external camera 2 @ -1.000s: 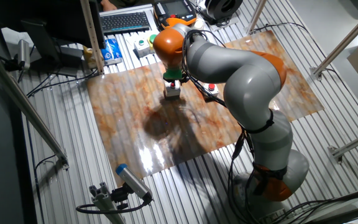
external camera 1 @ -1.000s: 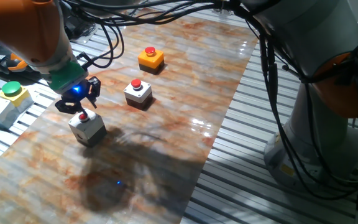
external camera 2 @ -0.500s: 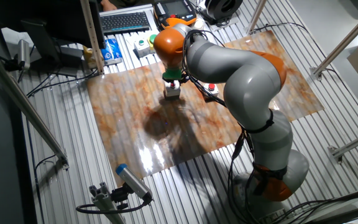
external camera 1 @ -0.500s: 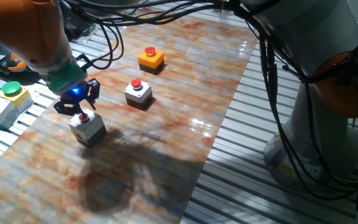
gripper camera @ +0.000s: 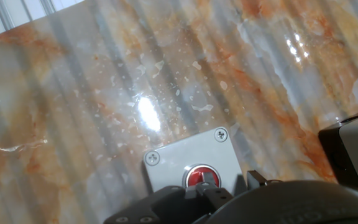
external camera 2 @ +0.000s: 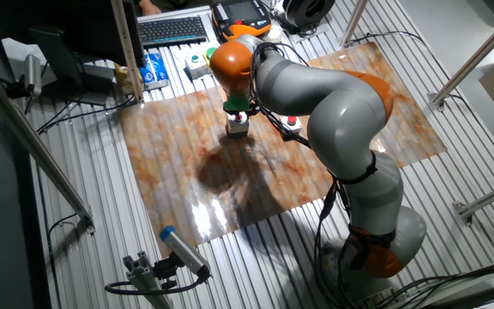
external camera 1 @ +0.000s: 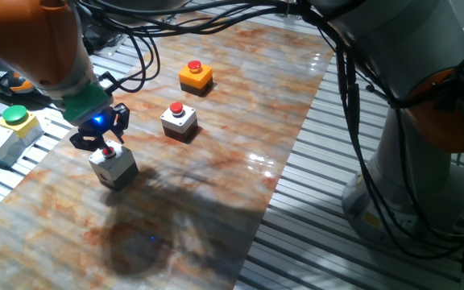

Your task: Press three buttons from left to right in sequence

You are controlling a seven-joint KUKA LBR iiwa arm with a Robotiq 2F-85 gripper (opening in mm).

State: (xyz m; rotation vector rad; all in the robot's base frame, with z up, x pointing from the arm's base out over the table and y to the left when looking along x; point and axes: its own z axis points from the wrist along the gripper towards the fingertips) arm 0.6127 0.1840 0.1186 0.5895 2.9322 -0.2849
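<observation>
Hand view shows the first button (gripper camera: 199, 176) just under the gripper (gripper camera: 219, 186), on its grey box (external camera 1: 113, 165) near the mat's (external camera 1: 240, 105) left edge (whether the fingers are apart or together I cannot tell). The gripper hangs right over it, so the first press seems in hand. The middle button (external camera 1: 176, 108) lies mid-mat and the orange one (external camera 1: 195, 76) toward the far edge; next calls for a lift, then a shift right.
</observation>
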